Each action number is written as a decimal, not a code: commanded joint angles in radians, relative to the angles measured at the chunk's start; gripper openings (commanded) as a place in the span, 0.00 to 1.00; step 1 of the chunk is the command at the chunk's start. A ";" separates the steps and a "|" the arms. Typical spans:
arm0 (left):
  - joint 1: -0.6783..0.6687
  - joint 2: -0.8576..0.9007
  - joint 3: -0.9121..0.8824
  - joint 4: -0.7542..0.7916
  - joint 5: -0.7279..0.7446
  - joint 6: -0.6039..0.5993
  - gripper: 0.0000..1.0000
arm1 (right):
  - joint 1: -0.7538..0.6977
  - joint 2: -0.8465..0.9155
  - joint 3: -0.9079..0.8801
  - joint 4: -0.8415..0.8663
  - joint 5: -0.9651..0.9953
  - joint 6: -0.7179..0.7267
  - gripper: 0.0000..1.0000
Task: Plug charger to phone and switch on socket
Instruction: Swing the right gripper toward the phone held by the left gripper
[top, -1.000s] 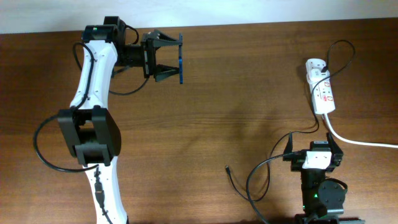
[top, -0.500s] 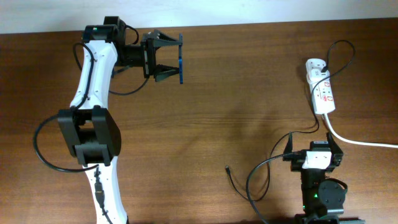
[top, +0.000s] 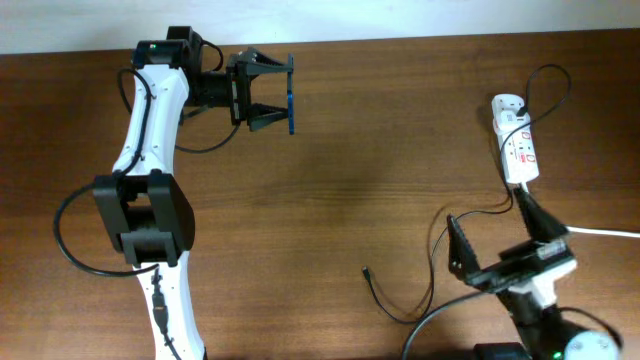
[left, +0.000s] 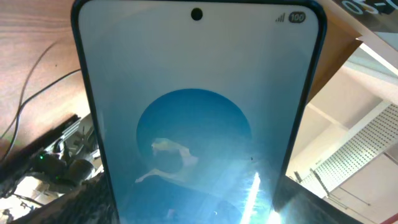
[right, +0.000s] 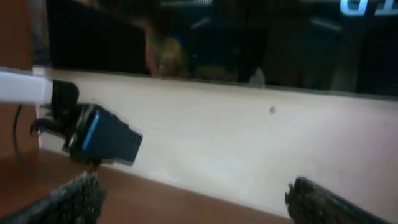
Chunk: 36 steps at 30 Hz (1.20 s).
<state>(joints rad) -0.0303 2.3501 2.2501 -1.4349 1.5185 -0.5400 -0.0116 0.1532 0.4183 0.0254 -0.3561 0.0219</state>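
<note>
Upper left of the overhead view, our left gripper (top: 287, 95) is pinching the phone (top: 291, 100) between its fingers, w/ the phone hanging edge-on above the table (top: 380, 150), well apart from everything else. In the left wrist view the phone (left: 199, 143) is filling nearly the whole frame: blue screen facing the cam, punch-hole at top centre, "100" at upper right. Lower right of the overhead view, our right gripper (top: 486, 210) is standing spread wide & holding nothing. The right wrist view is coming out blurred, but its fingers (right: 81, 199) are showing at the bottom corners, far apart. The socket (top: 517, 140) is lying at the upper right, its white cord (top: 585, 229) running off the right edge. The charger (top: 376, 291) is looping from the socket down past the right gripper, w/ its tip (top: 366, 270) lying loose on the table at bottom centre, well apart from the phone. Whether that gripper is touching the cable, we can't tell.
</note>
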 joint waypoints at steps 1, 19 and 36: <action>0.009 -0.007 0.027 0.000 0.056 0.002 0.80 | -0.003 0.262 0.338 -0.353 -0.012 -0.071 0.98; 0.012 -0.007 0.027 -0.052 0.056 0.002 0.79 | 0.760 1.386 1.380 -1.067 0.713 0.380 1.00; 0.014 -0.007 0.027 -0.070 0.055 0.002 0.80 | 0.835 1.640 1.467 -0.813 0.761 0.458 0.61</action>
<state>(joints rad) -0.0246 2.3501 2.2520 -1.5036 1.5192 -0.5404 0.8165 1.7744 1.8694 -0.7879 0.3820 0.4728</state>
